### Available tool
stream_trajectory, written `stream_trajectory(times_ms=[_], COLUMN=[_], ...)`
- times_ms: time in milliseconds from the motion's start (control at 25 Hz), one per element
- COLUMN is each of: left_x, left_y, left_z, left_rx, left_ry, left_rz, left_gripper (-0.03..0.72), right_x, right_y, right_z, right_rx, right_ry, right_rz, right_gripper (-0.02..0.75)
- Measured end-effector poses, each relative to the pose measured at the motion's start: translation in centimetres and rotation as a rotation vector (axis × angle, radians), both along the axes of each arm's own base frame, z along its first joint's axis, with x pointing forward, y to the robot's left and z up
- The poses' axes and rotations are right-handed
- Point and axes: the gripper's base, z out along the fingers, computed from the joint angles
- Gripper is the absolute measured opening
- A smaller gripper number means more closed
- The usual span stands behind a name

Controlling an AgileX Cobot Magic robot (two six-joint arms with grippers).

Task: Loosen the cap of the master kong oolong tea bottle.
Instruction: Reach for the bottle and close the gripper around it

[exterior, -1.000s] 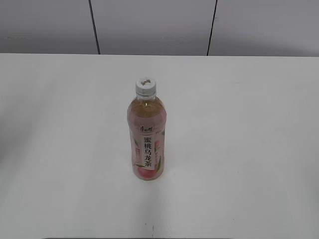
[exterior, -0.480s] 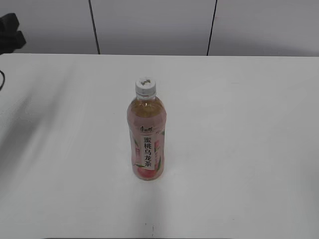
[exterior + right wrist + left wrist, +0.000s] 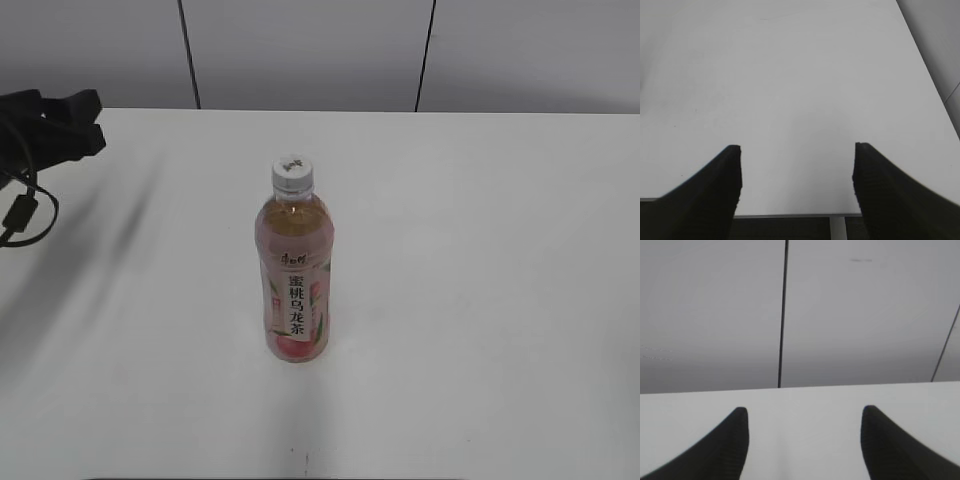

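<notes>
1. Exterior: master kong oolong tea bottle (image 3: 294, 282) upright mid-table (image 3: 480, 300), cap (image 3: 292, 173) on top; left gripper (image 3: 70, 125) well left of bottle.
2. Left wrist: left gripper (image 3: 802, 430) fingers apart, holding nothing; wall (image 3: 850, 315) beyond.
3. Right wrist: right gripper (image 3: 796, 170) fingers apart over bare table.

Bright, even indoor light, soft overall focus.

The white tabletop (image 3: 480, 300) looks slightly washed out. A faint diffuse shadow streaks its left side in the exterior view. Both wrist views are mildly blurred, their dark fingertips (image 3: 735, 440) soft-edged.
</notes>
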Motion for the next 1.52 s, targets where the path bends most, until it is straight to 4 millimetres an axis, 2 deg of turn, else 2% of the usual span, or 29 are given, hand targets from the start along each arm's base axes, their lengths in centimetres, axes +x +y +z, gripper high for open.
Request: stream_trajectory(times_ms=[160, 400, 600, 880, 1120, 1240, 1400, 1520], left_x=[-0.2, -2.0, -3.3, -4.7, -5.4, -5.8, -6.4, -7.0], left_y=[-0.6, -1.2, -2.6, -4.3, -4.9, -5.2, -5.5, -5.8], left_z=[-1.5, -4.0, -6.2, -6.5, -6.6, -6.7, -6.8, -6.9], left_rx=[-0.046, -0.076, -0.021, 0.05, 0.067, 0.064, 0.049, 0.033], left_ry=[0.038, 0.021, 0.106, 0.11, 0.119, 0.133, 0.165, 0.197], left_rz=[-0.059, -0.146, -0.334, -0.595, -0.69, -0.747, -0.822, -0.882], left_gripper=[0.427, 0.427, 0.427, 0.427, 0.435, 0.477, 0.577, 0.602], right_x=[0.0, 0.0, 0.0, 0.0, 0.0, 0.0, 0.0, 0.0], right_y=[0.0, 0.0, 0.0, 0.0, 0.0, 0.0, 0.0, 0.0], right_z=[0.0, 0.0, 0.0, 0.0, 0.0, 0.0, 0.0, 0.0], right_rx=[0.0, 0.0, 0.0, 0.0, 0.0, 0.0, 0.0, 0.0], right_ry=[0.0, 0.0, 0.0, 0.0, 0.0, 0.0, 0.0, 0.0], right_rz=[0.0, 0.0, 0.0, 0.0, 0.0, 0.0, 0.0, 0.0], right_gripper=[0.524, 0.524, 0.524, 0.524, 0.524, 0.524, 0.524, 0.524])
